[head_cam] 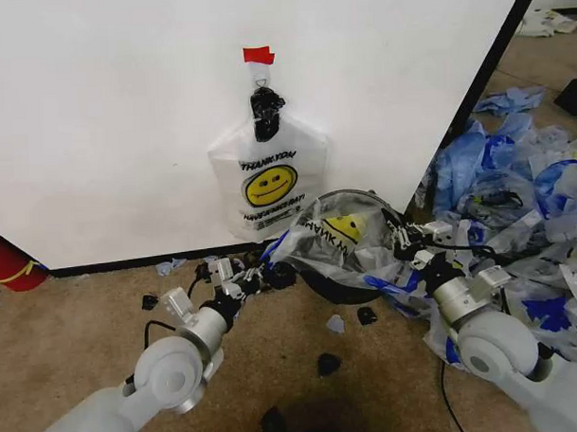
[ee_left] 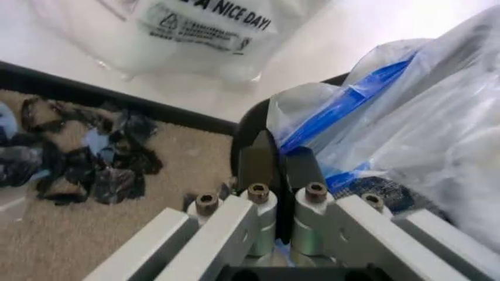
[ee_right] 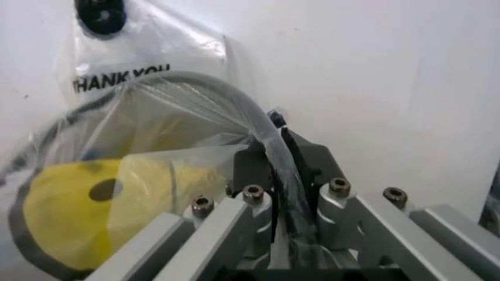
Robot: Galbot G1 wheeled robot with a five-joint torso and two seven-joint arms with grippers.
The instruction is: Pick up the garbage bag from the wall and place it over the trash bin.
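Garbage bag [head_cam: 341, 235]: thin, crinkled see-through film with yellow smiley and blue patches, draped over the bin by the wall.
Trash bin [head_cam: 340, 288]: round, dark-walled, on carpet.
Left end effector [head_cam: 256, 277]: pinched closed on the garbage bag's edge.
Right end effector [head_cam: 404, 236]: clamped on the garbage bag's film at the rim.
Wall bag [head_cam: 268, 183]: whiter, smooth, hanging.

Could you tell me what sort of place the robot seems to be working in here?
Probably an indoor test or data-collection room: a bare white wall, tan carpet, a spare bag hung by red tape, and a heap of used plastic bags beside the trash bin.
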